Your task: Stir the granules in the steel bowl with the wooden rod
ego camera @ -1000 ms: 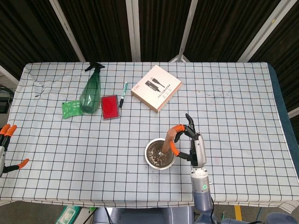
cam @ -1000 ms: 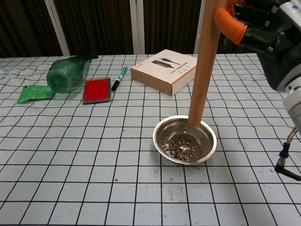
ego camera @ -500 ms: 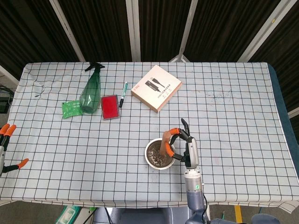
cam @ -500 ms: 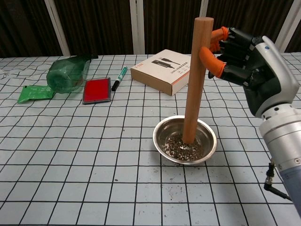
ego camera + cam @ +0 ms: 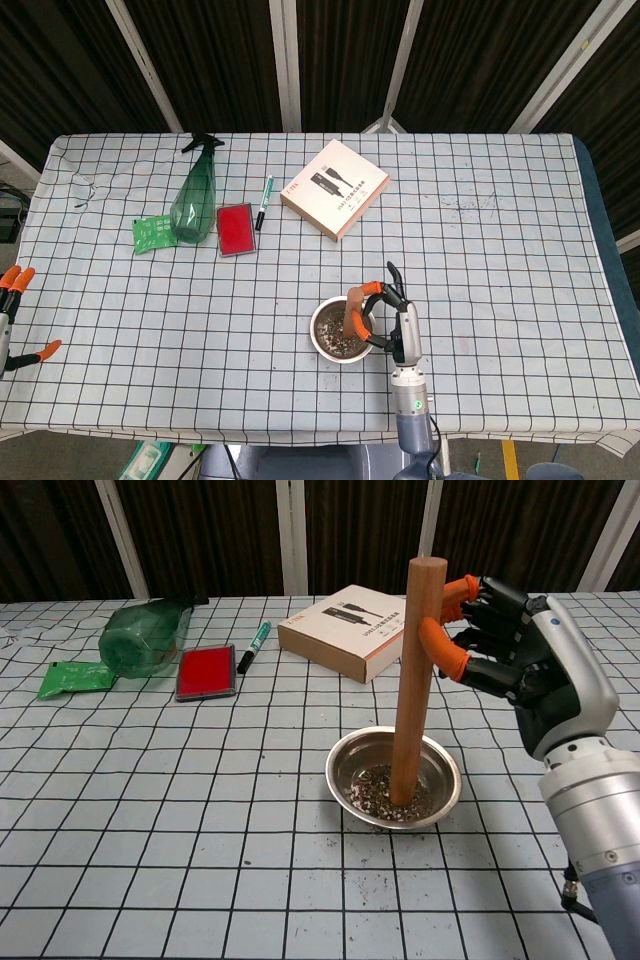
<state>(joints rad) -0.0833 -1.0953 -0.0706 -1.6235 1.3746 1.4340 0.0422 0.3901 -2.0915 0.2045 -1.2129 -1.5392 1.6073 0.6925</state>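
My right robot hand [image 5: 510,650] grips the wooden rod [image 5: 415,680], near upright, tip in the granules [image 5: 385,785] of the steel bowl [image 5: 440,770]. Only head view shows left robot hand [image 5: 12,305], fingers apart, at desk [image 5: 150,330] edge.

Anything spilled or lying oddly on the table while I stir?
A few granules lie scattered on the cloth just outside the steel bowl, on its near and left sides. The green spray bottle lies on its side beside the red case. The wooden rod stands nearly upright in the bowl, pinched by the right hand.
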